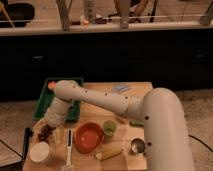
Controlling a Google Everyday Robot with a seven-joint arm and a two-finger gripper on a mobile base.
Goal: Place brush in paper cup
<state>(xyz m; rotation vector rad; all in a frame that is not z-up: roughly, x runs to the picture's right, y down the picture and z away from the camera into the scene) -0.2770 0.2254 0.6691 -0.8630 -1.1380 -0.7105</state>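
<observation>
The gripper [48, 132] hung near cup [40, 152] and brush [68, 149], open. A careless reach might topple the cup.

One paper cup [41, 152], one green cup [109, 127], one metal cup [137, 146], one bowl [89, 138], one brush [68, 149], one corn cob [109, 154], one tray [44, 101]; one gripper [51, 130], near the paper cup.

High view looking down, end effector [50, 131] lower-left

Narrow lane between paper cup [40, 152] and red bowl [89, 137], brush [68, 149] in it, claw [49, 131] just behind cup.
</observation>
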